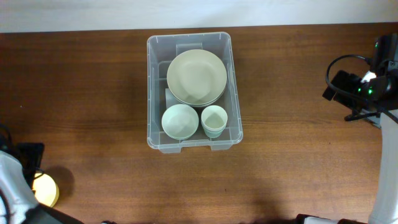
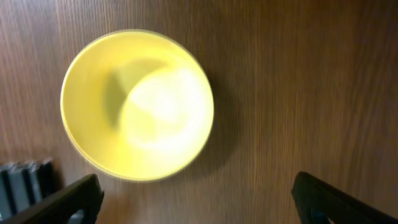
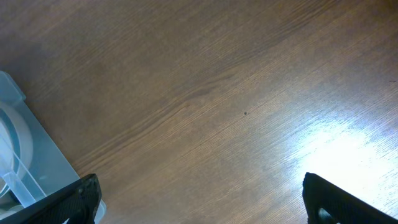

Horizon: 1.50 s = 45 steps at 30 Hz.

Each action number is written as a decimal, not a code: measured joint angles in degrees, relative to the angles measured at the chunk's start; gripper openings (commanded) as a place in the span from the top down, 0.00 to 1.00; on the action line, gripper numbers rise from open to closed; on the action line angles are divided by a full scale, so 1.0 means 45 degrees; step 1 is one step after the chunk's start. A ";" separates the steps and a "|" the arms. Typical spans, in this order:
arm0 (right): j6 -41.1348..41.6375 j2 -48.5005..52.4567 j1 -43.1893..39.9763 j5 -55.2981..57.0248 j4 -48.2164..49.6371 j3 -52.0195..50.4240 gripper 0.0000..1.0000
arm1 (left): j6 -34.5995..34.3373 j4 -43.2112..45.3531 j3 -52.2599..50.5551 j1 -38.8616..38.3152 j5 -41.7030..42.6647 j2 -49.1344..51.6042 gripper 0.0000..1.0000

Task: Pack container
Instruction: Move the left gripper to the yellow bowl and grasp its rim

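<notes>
- The left gripper (image 2: 196, 186) is held fully spread, and nothing is gripped between its fingers.
- The yellow bowl (image 2: 137, 106) is found just ahead of those fingers, upright on the table (image 2: 311, 93), apart from both fingertips and offset toward one of them.
- The step in hand is judged to be the pick-up of this bowl. The gripper should be centred on the near rim, one finger lowered inside the wall and one outside, and only then closed.
- The right gripper (image 3: 199, 193) is likewise spread wide and empty, with bare wood beneath it.
- The container (image 1: 152, 93) lies well apart from the left gripper, mid-table. A plate (image 1: 196, 76), a pale bowl (image 1: 179, 121) and a cup (image 1: 213, 121) are already inside.
- Little floor is left free, so nesting into the pale bowl is probably best.
</notes>
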 measured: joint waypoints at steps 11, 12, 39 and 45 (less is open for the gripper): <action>0.0005 0.0000 0.0000 0.0005 0.0000 0.0000 0.01 | 0.0209 0.1224 0.0000 0.0185 0.0136 0.3036 0.17; 0.0000 0.0000 0.0000 0.0005 0.0000 0.0000 0.01 | 0.0287 0.1321 0.0000 0.0185 0.0146 0.3181 0.21; 0.0000 0.0000 0.0000 0.0000 0.0000 0.0000 0.01 | 0.1588 0.1404 0.0690 -0.0646 0.2409 0.4294 0.99; 0.0000 0.0000 0.0000 0.0000 0.0005 0.0000 0.01 | 0.2074 0.1209 0.1535 -0.3109 0.3449 0.3735 0.99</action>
